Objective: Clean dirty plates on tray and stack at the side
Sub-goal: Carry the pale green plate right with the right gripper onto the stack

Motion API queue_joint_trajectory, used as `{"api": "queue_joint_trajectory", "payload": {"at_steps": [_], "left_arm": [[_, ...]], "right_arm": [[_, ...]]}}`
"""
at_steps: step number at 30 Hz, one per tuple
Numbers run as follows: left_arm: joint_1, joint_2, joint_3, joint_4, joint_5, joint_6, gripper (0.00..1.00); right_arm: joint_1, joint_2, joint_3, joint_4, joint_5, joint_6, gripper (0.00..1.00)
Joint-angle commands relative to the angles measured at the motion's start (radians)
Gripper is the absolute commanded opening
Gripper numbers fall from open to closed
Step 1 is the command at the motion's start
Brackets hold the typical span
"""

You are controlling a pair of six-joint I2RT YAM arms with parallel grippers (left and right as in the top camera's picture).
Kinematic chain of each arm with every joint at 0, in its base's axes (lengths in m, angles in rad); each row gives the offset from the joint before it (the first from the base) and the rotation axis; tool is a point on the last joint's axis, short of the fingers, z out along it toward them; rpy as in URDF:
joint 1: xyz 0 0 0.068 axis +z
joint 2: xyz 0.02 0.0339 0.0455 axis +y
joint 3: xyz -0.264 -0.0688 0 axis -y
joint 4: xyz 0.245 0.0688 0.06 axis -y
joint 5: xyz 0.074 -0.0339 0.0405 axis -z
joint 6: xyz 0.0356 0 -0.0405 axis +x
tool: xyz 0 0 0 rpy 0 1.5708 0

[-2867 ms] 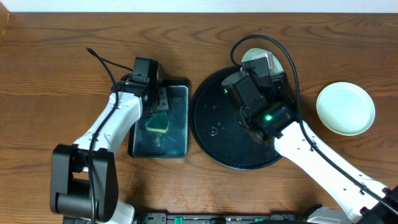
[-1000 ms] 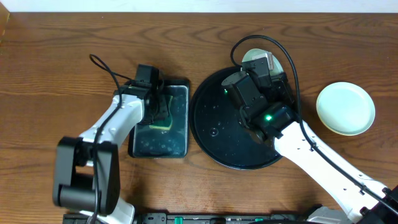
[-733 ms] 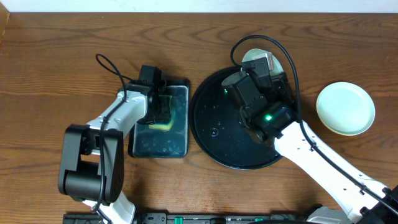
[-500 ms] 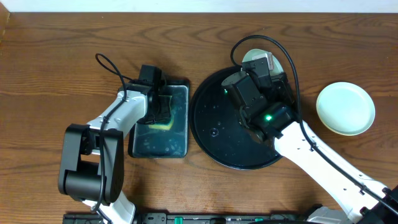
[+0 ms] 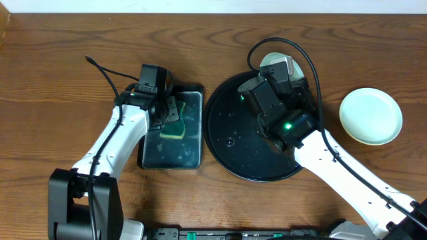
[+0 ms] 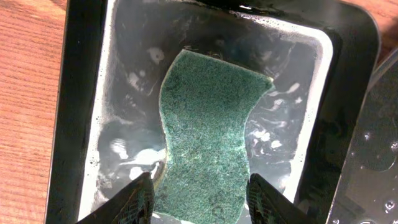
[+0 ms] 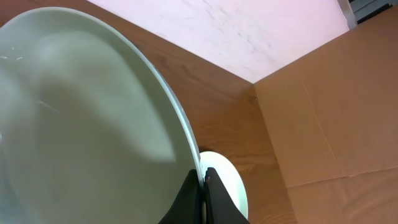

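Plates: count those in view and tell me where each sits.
2. The side plate lies on the table right of the tray; the held plate is pinched at its rim by the right gripper. More may hide under that arm.

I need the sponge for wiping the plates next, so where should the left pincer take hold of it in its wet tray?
Across its narrowed waist, straight down from above. The sponge lies flat, green face up, in the small tray; its long sides curve inward midway, giving the fingers a seat. The open left pincer hangs over its near end.
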Motion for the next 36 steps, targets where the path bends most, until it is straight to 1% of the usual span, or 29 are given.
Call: {"api": "queue_joint_trajectory", "payload": {"at_steps": [1, 5, 10, 12, 13, 15, 16, 17, 22, 29, 33, 36], "left_arm": [[0.002, 0.029, -0.002, 0.003, 0.003, -0.002, 0.49], [0.002, 0.069, -0.015, 0.039, 0.073, -0.002, 0.49], [0.002, 0.156, -0.015, 0.053, 0.077, -0.002, 0.48], [0.002, 0.182, -0.015, 0.051, 0.077, -0.002, 0.41], [0.002, 0.193, -0.015, 0.05, 0.077, -0.002, 0.35], [0.002, 0.213, -0.016, 0.05, 0.077, -0.002, 0.24], [0.002, 0.222, -0.016, 0.05, 0.077, -0.002, 0.1], [0.002, 0.223, -0.016, 0.05, 0.077, -0.002, 0.08], [0.002, 0.223, -0.016, 0.046, 0.077, -0.002, 0.08], [0.002, 0.223, -0.016, 0.031, 0.076, -0.001, 0.08], [0.002, 0.223, -0.016, 0.022, 0.076, -0.001, 0.08], [0.002, 0.223, -0.016, 0.013, 0.076, -0.001, 0.08]], "right_arm": [[0.008, -0.017, 0.004, 0.0, 0.021, 0.018, 0.01], [0.008, -0.017, 0.004, 0.0, 0.021, 0.018, 0.01], [0.008, -0.017, 0.004, -0.001, 0.021, 0.017, 0.01], [0.008, -0.017, 0.004, -0.001, 0.021, 0.018, 0.01], [0.008, -0.017, 0.004, -0.001, 0.021, 0.018, 0.01], [0.008, -0.017, 0.004, -0.001, 0.021, 0.018, 0.01], [0.008, -0.017, 0.004, -0.001, 0.021, 0.018, 0.01], [0.008, -0.017, 0.004, -0.001, 0.021, 0.017, 0.01], [0.008, -0.017, 0.004, 0.0, 0.024, 0.017, 0.01], [0.006, -0.017, 0.004, 0.003, 0.091, 0.018, 0.01], [-0.007, -0.017, 0.004, -0.004, 0.074, 0.092, 0.01], [-0.043, -0.017, 0.004, -0.035, 0.007, 0.159, 0.01]]}}
